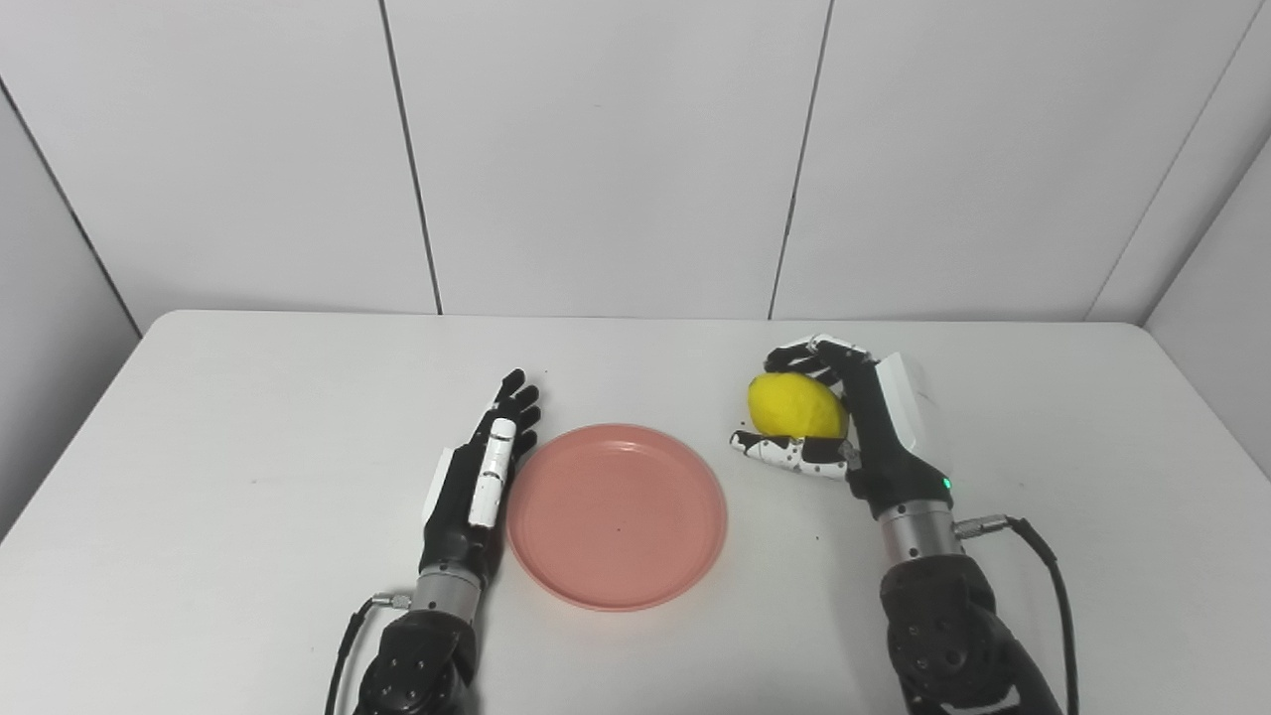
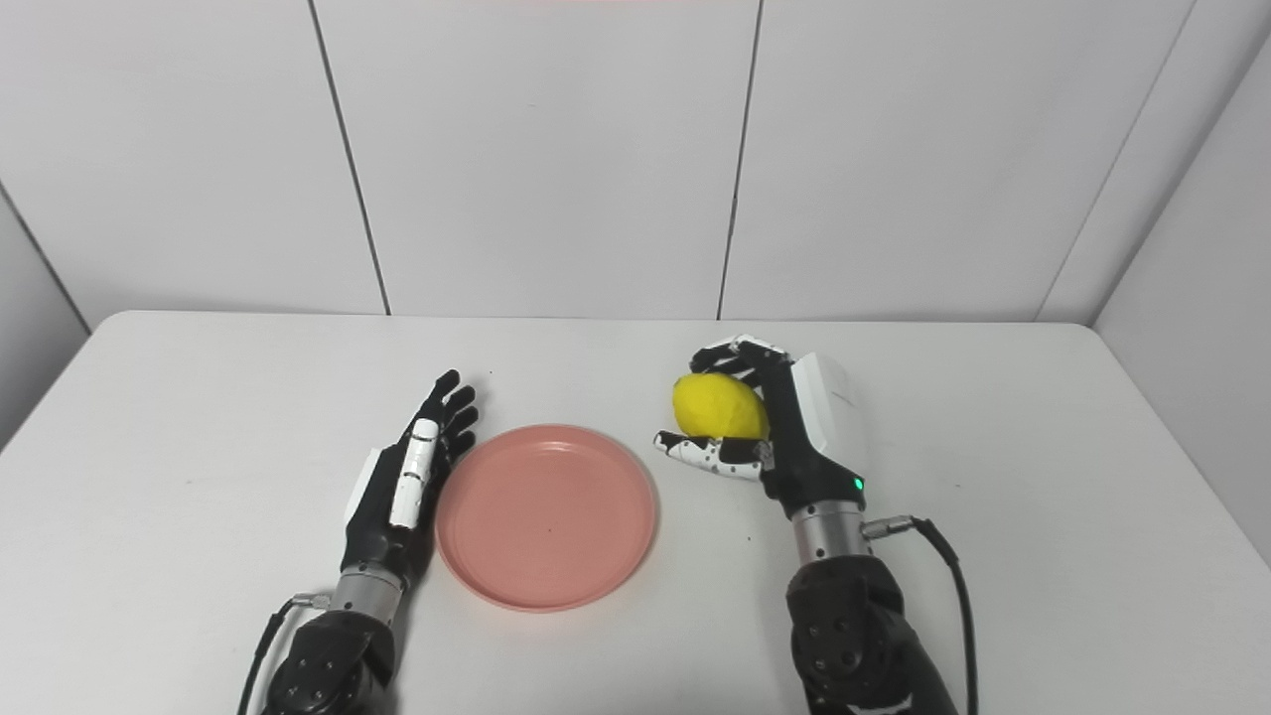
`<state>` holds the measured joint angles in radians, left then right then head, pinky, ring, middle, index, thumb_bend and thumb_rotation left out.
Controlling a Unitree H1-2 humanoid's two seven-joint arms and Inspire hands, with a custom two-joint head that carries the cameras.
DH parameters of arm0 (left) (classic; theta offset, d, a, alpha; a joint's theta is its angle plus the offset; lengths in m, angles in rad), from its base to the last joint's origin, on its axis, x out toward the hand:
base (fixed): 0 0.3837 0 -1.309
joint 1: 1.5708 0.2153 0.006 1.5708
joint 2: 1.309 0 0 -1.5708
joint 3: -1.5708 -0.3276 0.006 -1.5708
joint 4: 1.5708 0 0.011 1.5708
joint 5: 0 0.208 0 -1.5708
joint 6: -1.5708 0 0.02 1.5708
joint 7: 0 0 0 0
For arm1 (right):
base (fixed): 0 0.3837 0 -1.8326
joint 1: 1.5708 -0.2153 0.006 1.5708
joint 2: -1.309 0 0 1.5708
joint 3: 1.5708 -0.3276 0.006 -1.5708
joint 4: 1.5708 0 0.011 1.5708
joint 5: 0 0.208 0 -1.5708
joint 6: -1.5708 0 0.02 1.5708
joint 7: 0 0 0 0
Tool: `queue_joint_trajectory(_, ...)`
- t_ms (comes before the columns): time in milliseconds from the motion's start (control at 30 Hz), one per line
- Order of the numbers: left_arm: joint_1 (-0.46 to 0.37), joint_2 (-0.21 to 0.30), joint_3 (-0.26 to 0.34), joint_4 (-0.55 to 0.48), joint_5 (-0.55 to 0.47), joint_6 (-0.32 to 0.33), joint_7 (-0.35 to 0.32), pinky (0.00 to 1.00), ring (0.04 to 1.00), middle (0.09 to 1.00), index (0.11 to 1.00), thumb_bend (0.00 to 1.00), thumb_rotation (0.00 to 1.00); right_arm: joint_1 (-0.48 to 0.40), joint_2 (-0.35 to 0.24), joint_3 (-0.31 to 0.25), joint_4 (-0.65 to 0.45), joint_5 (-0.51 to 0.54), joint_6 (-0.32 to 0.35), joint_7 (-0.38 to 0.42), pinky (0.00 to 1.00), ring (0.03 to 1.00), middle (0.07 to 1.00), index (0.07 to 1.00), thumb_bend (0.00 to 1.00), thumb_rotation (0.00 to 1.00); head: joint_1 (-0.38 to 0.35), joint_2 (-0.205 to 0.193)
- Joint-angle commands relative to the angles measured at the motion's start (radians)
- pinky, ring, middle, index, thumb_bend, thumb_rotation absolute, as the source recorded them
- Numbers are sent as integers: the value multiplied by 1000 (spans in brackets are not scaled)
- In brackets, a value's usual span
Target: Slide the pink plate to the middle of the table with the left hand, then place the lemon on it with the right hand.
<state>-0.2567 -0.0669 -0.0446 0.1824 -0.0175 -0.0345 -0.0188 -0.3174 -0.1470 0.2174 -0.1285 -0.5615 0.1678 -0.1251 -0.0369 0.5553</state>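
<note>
Matte white table (image 1: 248,447), round pink plate (image 1: 616,516), hand-held lemon (image 1: 794,405).

Left hand (image 1: 485,467) flat, fingers straight, pointing far; right hand (image 1: 854,422) upright at right, fingers curled closed.

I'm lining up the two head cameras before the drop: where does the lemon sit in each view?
Left eye view: the lemon is right of centre, held in the right robot hand, just beyond the upper right rim of the pink plate.
Right eye view: the lemon is nearer the picture's middle, in the same grip.
Shared landmark: the pink plate, with the open left robot hand along its left rim.
</note>
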Motion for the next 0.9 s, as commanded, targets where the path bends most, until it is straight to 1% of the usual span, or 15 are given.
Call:
queue_joint_trajectory(0,-3,-14,-7,-22,19,1,14,965,939,948,946,509,1000,-52,7,15,-8,0,-68,10,155,443,481,537,528,0,12,-1)
queue_joint_trajectory(133,-5,-22,-11,-13,38,-4,30,967,941,949,946,508,1000,-71,20,41,8,-10,-69,29,151,443,480,533,528,0,40,-6)
queue_joint_trajectory(233,-7,-26,-10,-2,42,-16,33,973,945,952,949,504,1000,-79,31,61,19,-11,-70,42,124,443,478,536,528,0,52,-6)
queue_joint_trajectory(400,-8,-31,-12,4,54,-14,41,993,952,958,952,512,1000,-92,41,91,50,-12,-89,58,130,443,478,535,528,0,77,-12)
queue_joint_trajectory(467,-8,-33,-14,6,57,-17,43,999,957,964,959,501,1000,-100,48,103,65,-10,-95,70,140,443,478,545,527,0,87,-15)
queue_joint_trajectory(533,-8,-37,-14,9,56,-20,46,1000,956,966,964,500,1000,-108,56,117,86,-11,-99,80,144,443,476,550,527,0,89,-18)
queue_joint_trajectory(600,-8,-40,-11,12,52,-23,46,1000,956,968,965,498,1000,-114,63,129,102,-14,-97,88,141,414,482,551,526,0,88,-21)
queue_joint_trajectory(633,-8,-40,-11,13,52,-23,48,995,955,968,965,495,1000,-118,66,135,111,-16,-94,94,141,434,476,555,527,0,84,-21)
queue_joint_trajectory(700,-7,-39,-11,15,54,-25,50,992,954,968,965,494,1000,-124,73,147,131,-21,-96,99,140,439,475,556,527,0,78,-27)
queue_joint_trajectory(767,-7,-37,-12,20,56,-29,50,992,955,968,964,494,1000,-131,79,161,153,-29,-104,104,134,397,487,550,526,0,74,-34)
queue_joint_trajectory(867,-8,-34,-13,27,58,-36,52,985,953,963,959,499,1000,-141,79,178,185,-31,-121,110,139,392,489,553,526,0,71,-30)
